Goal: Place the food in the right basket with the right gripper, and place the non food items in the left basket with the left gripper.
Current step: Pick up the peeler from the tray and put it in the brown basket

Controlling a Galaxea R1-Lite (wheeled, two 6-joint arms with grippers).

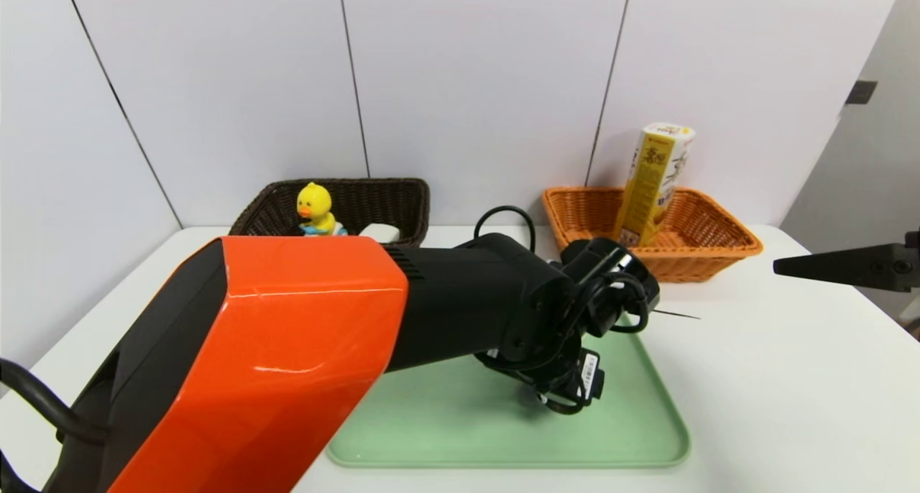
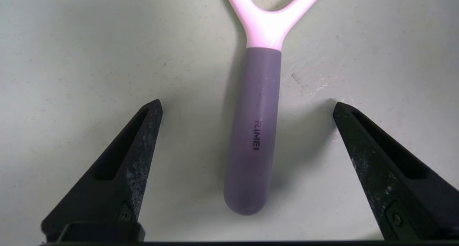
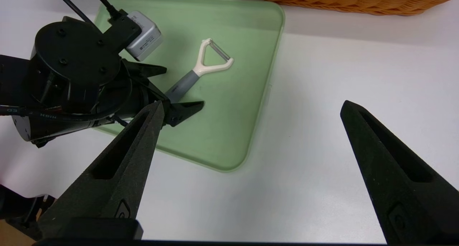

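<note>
The peeler (image 3: 198, 71) lies flat on the green tray (image 3: 229, 138), upper centre of the right wrist view. Your left gripper (image 2: 248, 106) is open above it, fingers on either side of the purple-grey handle, touching neither side. Keep the handle centred, lower until the fingertips flank it, then close squarely across its width; avoid pressing into the tray. Confirm the grip before lifting, since a smooth round handle could roll or slip. Destination: the dark basket (image 1: 424, 205), upper left of the head view, holding the toy duck (image 1: 316, 207). Your right gripper (image 3: 252, 104) is parked, open, right of the tray, below the orange basket (image 1: 701, 266).
</note>
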